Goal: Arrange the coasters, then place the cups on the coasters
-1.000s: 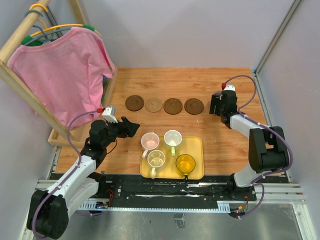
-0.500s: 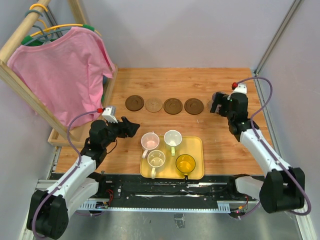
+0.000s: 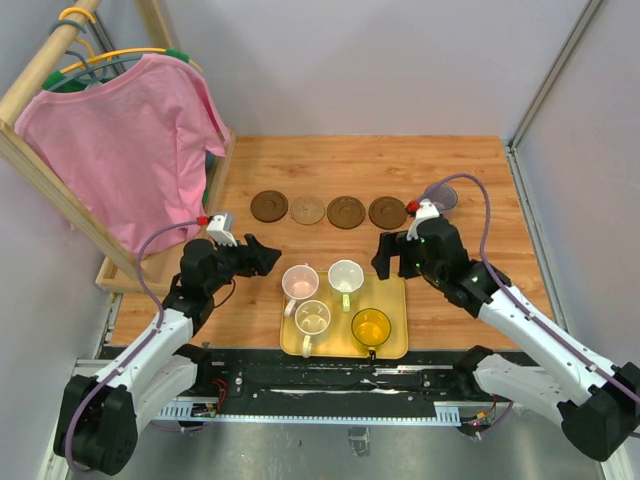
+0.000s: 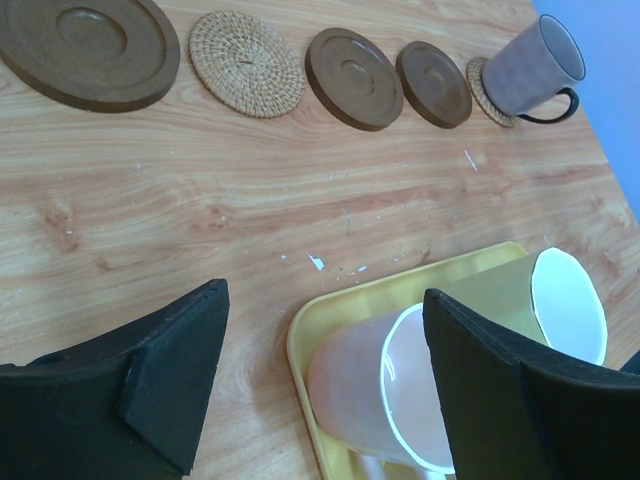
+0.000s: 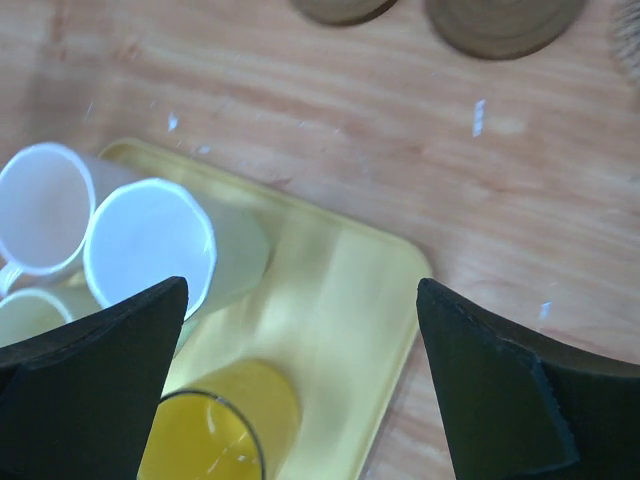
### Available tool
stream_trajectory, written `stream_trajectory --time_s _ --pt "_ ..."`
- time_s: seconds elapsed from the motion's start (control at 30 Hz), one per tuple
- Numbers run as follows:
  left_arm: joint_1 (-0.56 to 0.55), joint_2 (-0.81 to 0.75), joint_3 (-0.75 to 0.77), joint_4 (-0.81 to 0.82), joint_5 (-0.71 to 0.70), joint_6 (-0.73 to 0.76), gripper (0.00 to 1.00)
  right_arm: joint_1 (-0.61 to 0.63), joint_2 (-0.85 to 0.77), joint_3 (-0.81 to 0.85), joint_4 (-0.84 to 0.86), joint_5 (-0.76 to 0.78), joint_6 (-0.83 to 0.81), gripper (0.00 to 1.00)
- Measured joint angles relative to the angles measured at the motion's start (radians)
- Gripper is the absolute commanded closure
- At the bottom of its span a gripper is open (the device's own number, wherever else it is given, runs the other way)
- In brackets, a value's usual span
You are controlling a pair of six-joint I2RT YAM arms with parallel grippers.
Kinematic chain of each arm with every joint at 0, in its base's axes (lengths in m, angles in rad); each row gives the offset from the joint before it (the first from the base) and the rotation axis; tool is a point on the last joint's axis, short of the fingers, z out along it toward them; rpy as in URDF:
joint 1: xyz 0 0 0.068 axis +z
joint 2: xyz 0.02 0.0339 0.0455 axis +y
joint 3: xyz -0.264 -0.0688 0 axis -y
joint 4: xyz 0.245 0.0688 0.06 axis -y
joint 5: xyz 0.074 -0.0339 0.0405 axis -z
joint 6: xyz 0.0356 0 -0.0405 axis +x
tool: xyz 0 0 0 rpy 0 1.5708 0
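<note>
Amber-yellow and see-through, the small handled mug (image 3: 371, 326) stands on the yellow rectangular tray (image 3: 393, 297) just below the right tool (image 3: 390, 258). That tool hangs over the tray with its jaws spread wide and nothing between them. The left tool (image 3: 265, 256) is likewise wide and empty, and the pale pink mug (image 4: 365, 385) sits just ahead of its fingers, touching the cream mug (image 3: 346, 274). The white-green mug (image 3: 312, 317) stands farther from the arm bases. Further out on the wooden bench (image 3: 450, 300), beyond both tools, runs a row of five round coasters. Four are bare: a dark brown ringed disc (image 3: 268, 206), a woven tan disc (image 3: 308, 209) and two brown ringed discs (image 3: 346, 211) (image 3: 388, 212). The last woven coaster (image 4: 485, 88), out past the right tool, already carries the greyish purple mug (image 3: 443, 196), so four cups seem left to move. These mugs look light, rigid and smooth-walled, likely slippery and liable to chip or tip if knocked. They crowd together, so I would pinch one wall at the rim, one finger inside, on the side away from handle and neighbours.
</note>
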Motion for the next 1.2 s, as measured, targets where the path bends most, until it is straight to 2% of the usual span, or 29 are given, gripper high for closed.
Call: stream_trajectory --time_s 0.2,0.4,0.7,1.2 --pt "0.0 0.039 0.008 -0.01 0.019 0.0 0.17 0.198 0.003 0.011 -0.07 0.003 0.05 0.02" --pt "0.0 0.039 0.009 -0.022 0.03 0.0 0.17 0.32 0.043 0.038 -0.085 0.026 0.093 0.02" --pt "0.0 -0.014 0.009 -0.035 0.038 -0.005 0.17 0.379 0.161 0.038 -0.09 0.053 0.142 0.02" --pt "0.0 -0.022 0.009 -0.036 0.038 -0.018 0.16 0.408 0.367 0.05 -0.073 0.104 0.148 0.01"
